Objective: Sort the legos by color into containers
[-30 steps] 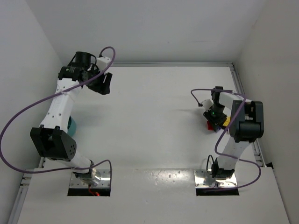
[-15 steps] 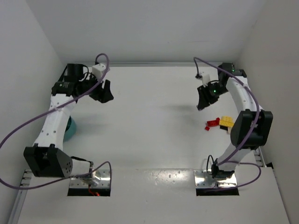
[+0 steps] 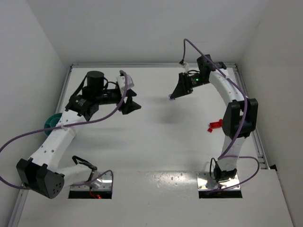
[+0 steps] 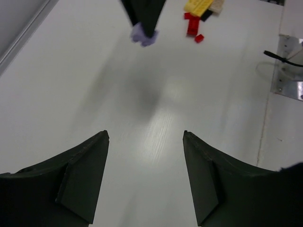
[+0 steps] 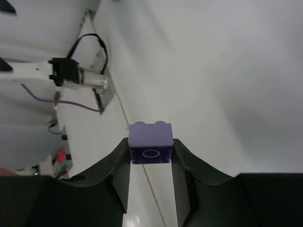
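Note:
My right gripper (image 3: 172,96) is shut on a pale purple lego (image 5: 150,137) and holds it above the far middle of the table. It also shows at the top of the left wrist view (image 4: 143,36). My left gripper (image 3: 134,101) is open and empty (image 4: 145,137), facing the right gripper across a short gap. A red lego (image 3: 215,125) lies beside the right arm. The left wrist view shows red legos (image 4: 191,24) and a yellow one (image 4: 199,5) lying together. The teal bowl (image 3: 51,121) sits at the left edge, partly hidden by the left arm.
White walls close in the table on the left, back and right. A metal rail (image 3: 247,90) runs along the right edge. Silver base plates (image 3: 92,183) (image 3: 219,182) and loose purple cables (image 3: 28,135) are at the near side.
My right gripper rose from the lego pile with the purple lego and swung far-left toward the centre. My left gripper swung right toward it, uncovering more of the bowl.

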Robot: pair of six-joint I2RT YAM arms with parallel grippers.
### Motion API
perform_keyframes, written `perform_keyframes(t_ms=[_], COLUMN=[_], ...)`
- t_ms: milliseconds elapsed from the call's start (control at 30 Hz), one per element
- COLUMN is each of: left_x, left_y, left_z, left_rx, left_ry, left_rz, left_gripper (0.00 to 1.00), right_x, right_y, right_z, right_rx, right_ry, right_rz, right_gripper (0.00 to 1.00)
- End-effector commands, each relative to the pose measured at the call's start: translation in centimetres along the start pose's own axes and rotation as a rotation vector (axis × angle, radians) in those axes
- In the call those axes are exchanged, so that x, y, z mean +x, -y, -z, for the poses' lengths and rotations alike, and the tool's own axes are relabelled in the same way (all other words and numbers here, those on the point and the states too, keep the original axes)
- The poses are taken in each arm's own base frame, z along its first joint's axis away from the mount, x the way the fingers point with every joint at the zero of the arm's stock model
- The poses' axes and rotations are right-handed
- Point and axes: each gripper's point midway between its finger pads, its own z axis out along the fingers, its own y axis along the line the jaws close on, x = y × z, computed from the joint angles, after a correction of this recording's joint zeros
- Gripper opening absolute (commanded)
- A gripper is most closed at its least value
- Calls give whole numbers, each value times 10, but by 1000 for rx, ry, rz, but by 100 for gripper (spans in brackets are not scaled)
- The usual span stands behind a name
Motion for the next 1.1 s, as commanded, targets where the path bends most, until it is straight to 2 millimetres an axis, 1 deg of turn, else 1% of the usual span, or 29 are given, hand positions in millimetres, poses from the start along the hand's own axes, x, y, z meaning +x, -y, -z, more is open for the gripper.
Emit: perform_keyframes(t_ms=[0,67,100,167,200,233,267,300,333,400,433,467,500,533,567,600,700,767,800,833,900,967,1000,1033,1067], left_x=[-28,-24,-23,-20,-17,-14,-14,-8,-5,-7,-7,-5,-12,-8,-11,-12,-17,-15,-15,-15,-15,-15,-14,-18,-10], left_y=[32,38,47,49,59,56,59,64,64,60,58,52,48,45,43,36,25,26,26,30,30,38,36,39,39], left_z=[-22,-30,-37,-45,-50,-56,-58,-68,-72,-81,-81,-86,-86,-88,-90,-89,-91,-93,-93,-94,-94,-98,-98,-99,-102], left_rx=[119,142,173,167,188,170,170,189,187,169,155,127,107,94,77,37,-27,-29,-29,-19,-19,0,-9,-5,1], left_ry=[87,80,75,60,52,37,35,15,4,-7,-14,-21,-8,-23,-19,-27,-12,-14,-14,-12,-12,-7,-11,4,-12], left_rz=[-139,-152,-163,-215,-243,-297,-328,-345,-371,-393,-380,-372,-384,-368,-378,-373,-382,-385,-395,-399,-399,-414,-414,-423,-415], left_gripper=[70,70,70,70,69,69,67,66,66,64,64,64,64,64,64,64,67,69,69,70,70,71,71,71,72], right_x=[-36,-40,-40,-41,-38,-38,-36,-36,-34,-31,-31,-28,-28,-24,-23,-21,-12,-5,-6,-5,-6,-6,-8,-7,-6], right_y=[-37,-45,-49,-56,-57,-64,-63,-66,-71,-73,-76,-78,-76,-78,-81,-79,-80,-81,-84,-82,-81,-82,-84,-79,-79], right_z=[-8,-11,-16,-19,-23,-24,-25,-23,-25,-24,-26,-25,-25,-24,-21,-22,-20,-21,-20,-20,-19,-22,-21,-23,-23], right_rx=[-175,-193,-200,-229,-235,-241,-241,-241,-247,-247,-241,-241,-230,-230,-221,-221,-200,-188,-188,-176,-163,-169,-168,-160,-161], right_ry=[81,80,73,70,61,58,54,57,49,47,46,41,42,38,40,36,24,6,10,8,6,-3,1,-5,-10], right_rz=[17,36,39,40,34,49,40,48,44,41,69,66,77,75,94,92,106,109,117,118,128,136,144,135,125], right_gripper=[18,18,18,19,19,19,19,19,19,19,19,19,19,19,19,19,19,19,19,19,19,19,19,19,19])
